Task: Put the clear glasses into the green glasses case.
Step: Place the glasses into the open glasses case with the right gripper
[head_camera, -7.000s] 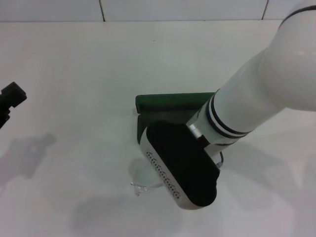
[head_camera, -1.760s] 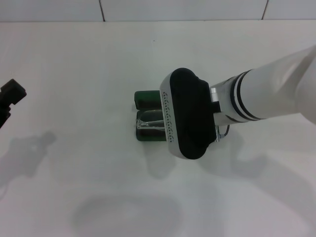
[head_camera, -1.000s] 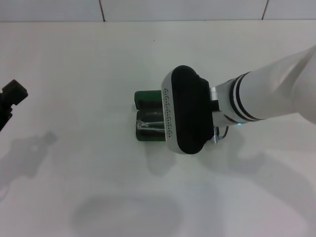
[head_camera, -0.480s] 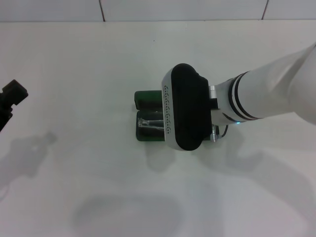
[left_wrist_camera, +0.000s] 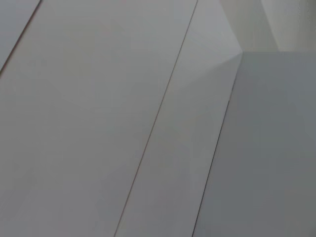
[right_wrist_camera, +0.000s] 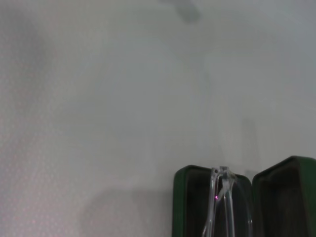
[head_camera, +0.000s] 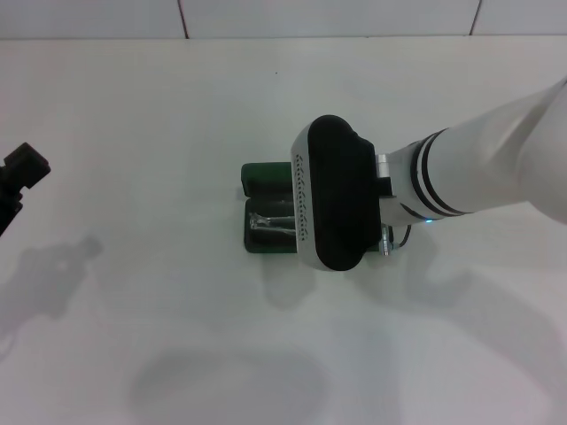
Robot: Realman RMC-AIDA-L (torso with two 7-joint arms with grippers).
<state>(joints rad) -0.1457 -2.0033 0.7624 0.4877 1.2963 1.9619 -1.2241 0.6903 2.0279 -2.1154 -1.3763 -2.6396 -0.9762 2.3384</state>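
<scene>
Clear glasses [head_camera: 270,222] sit inside the open green glasses case [head_camera: 264,177] mid-surface; head view shows one end of the frame in the near, dark tray, rest hidden under the right arm's wrist. Right wrist view shows folded clear arms lying in one compartment, other compartment next to it looks bare. Right claw itself is out of sight below the bulky wrist housing, directly over the case; can't tell if it's apart, together or clamped on the glasses. Left claw [head_camera: 22,170] parked far off at the surface's left edge, state can't be told either; its wrist camera sees only blank panels.

Judgement: placing step, close to done. To do it well:
- let go only once the frame rests flat in the tray, not propped on the rim
- spread the claw slowly, thin clear arms could snag and get pulled back out
- lift straight up, no sideways drag; case is light and may slide on the white surface [head_camera: 133,115]
- check nothing sticks over the rim before any lid closing.
</scene>
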